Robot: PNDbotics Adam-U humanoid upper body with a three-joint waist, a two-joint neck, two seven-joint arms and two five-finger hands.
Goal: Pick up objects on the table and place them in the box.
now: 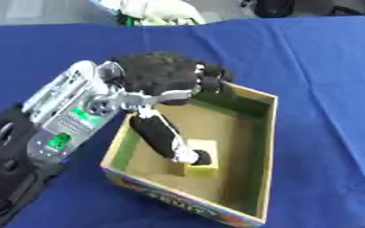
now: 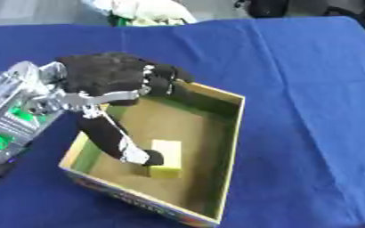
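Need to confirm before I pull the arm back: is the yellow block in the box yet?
In. The yellow block lies on the box floor, with the left hand's thumb tip at it.

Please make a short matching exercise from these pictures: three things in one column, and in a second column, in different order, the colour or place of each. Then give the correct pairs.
Column one:
1. block
2. box
3. left hand
4. cloth

Column two:
A. blue, covers the table
B. black, above the box's far left corner, thumb reaching down inside
C. yellow, on the box floor at the thumb tip
D. open on top, green inner walls, brown floor

Pairs: 1-C, 2-D, 3-B, 4-A
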